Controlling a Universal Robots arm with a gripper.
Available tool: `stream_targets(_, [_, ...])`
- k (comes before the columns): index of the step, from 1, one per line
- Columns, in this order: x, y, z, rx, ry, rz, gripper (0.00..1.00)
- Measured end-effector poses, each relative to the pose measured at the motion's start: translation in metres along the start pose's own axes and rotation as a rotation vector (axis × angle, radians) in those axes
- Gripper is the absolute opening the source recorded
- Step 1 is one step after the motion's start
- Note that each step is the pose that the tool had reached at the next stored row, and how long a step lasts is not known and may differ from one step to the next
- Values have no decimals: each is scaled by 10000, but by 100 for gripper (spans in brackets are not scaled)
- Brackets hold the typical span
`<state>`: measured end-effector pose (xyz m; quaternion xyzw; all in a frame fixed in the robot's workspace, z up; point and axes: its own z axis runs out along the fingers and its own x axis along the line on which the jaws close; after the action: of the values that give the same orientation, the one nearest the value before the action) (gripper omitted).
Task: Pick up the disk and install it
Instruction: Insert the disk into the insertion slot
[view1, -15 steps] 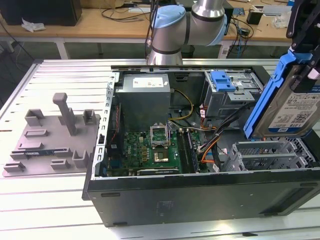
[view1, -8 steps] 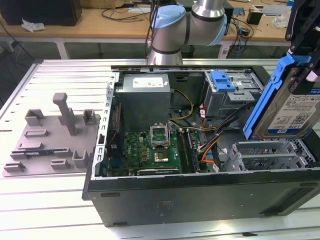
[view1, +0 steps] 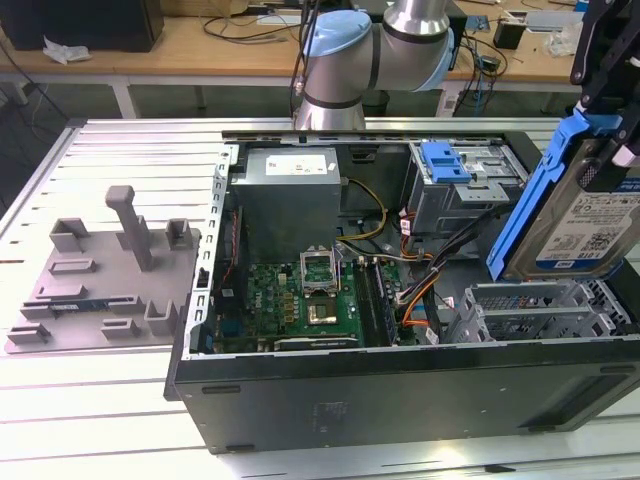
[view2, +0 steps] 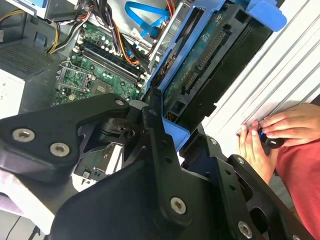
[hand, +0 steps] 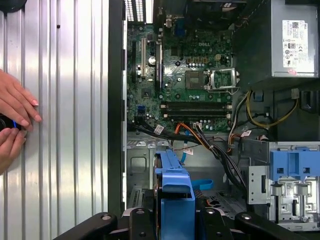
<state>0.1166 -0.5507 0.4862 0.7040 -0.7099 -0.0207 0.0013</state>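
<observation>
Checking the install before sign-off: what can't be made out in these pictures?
- Disk: one end is cut off by the exterior view's right edge.
- Claw contact with the disk: covered by its own links, second wrist view.
- Dark object in the person's hands: mostly covered by them, both wrist views.

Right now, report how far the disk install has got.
Done: the disk is picked up. In hand: the gripper clamps its blue frame, holding it tilted above the open computer case, at the exterior view's right. Left: it is not yet seated in the case.
</observation>
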Motion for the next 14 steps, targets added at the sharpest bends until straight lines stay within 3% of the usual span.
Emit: stream_targets(14, [-40,2,48,0,1,0,37])
